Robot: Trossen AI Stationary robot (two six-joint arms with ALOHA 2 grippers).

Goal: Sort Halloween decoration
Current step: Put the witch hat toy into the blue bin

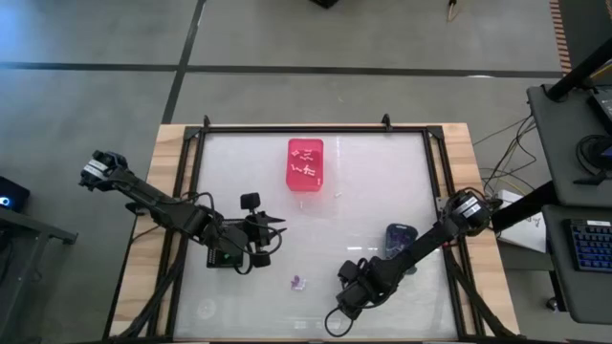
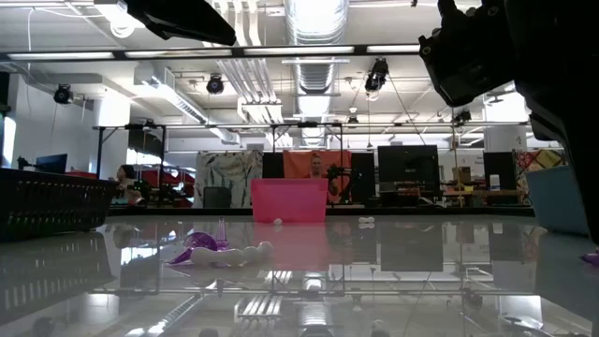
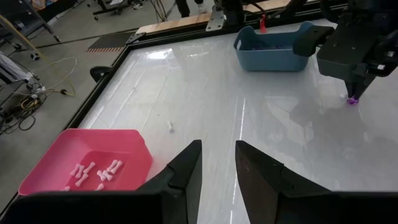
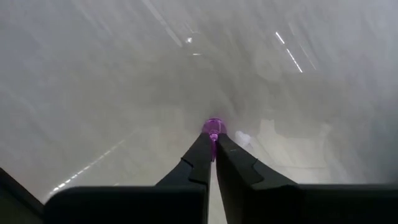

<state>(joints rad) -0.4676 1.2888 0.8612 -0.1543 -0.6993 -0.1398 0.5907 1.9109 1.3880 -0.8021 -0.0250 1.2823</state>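
My right gripper (image 4: 213,142) stands near the table's front edge, right of centre (image 1: 340,304), pointing steeply down. It is shut on a tiny purple decoration piece (image 4: 212,126) at the glossy table top. My left gripper (image 3: 217,163) hovers open over the left half of the table (image 1: 271,235) with nothing between its fingers. A pink bin (image 1: 306,164) holding several white pieces (image 3: 99,173) stands at the far middle. Another purple piece (image 1: 298,282) lies with a white one (image 2: 255,251) near the front. A lone white piece (image 3: 171,127) lies near the pink bin. My right gripper pinches the purple piece (image 4: 212,127) between the very ends of its two fingers (image 4: 200,152). The fingers come from above, pointing steeply down. The piece pokes out past the fingertips at the table top (image 3: 352,99); whether it rests there or is just clear, I cannot tell.
A grey-blue bin (image 3: 273,46) stands toward the right side, close to my right arm (image 1: 421,244). A black bin (image 1: 225,254) sits under my left arm. The white table has a dark raised frame (image 1: 316,127) round it, with open surface in the middle.
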